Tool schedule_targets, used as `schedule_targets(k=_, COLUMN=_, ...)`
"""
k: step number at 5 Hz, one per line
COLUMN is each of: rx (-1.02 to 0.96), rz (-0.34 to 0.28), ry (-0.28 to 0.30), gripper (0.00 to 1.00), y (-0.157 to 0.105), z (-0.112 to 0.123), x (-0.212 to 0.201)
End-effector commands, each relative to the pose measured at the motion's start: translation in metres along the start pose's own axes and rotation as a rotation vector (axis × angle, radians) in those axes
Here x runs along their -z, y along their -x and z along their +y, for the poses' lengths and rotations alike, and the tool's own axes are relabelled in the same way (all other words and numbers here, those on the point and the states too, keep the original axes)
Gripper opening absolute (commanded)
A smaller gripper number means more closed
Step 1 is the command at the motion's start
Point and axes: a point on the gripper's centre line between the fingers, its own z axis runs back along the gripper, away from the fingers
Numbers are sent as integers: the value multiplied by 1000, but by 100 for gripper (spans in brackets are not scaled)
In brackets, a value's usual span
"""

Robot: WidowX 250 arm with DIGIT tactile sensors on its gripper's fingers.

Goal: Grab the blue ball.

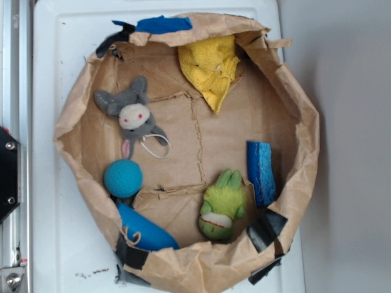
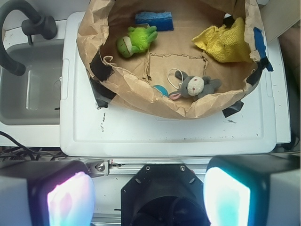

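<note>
The blue ball is a small fuzzy teal ball lying at the left inside a brown paper bag with rolled-down walls. In the wrist view only a sliver of the ball shows behind the bag's near wall. My gripper is open and empty, its two pads far apart at the bottom of the wrist view, well back from the bag and high over the robot's base. The gripper does not show in the exterior view.
In the bag lie a grey bunny plush, a green plush, a yellow cloth, a blue rectangular block and a smooth dark-blue object with string. The bag stands on a white lid. A grey sink is at left.
</note>
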Motion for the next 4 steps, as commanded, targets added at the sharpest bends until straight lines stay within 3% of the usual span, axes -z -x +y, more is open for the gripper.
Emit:
schedule_targets(k=1, rx=0, rz=0, ry=0, gripper=100, y=0, z=0, x=0)
schedule_targets(k=3, rx=-103, rz=3, ry=-34, gripper=100, y=-44, z=-4, x=13)
schedule_targets(k=4, rx=-154, rz=9, ry=-64, gripper=100, y=-61, z=7, x=28)
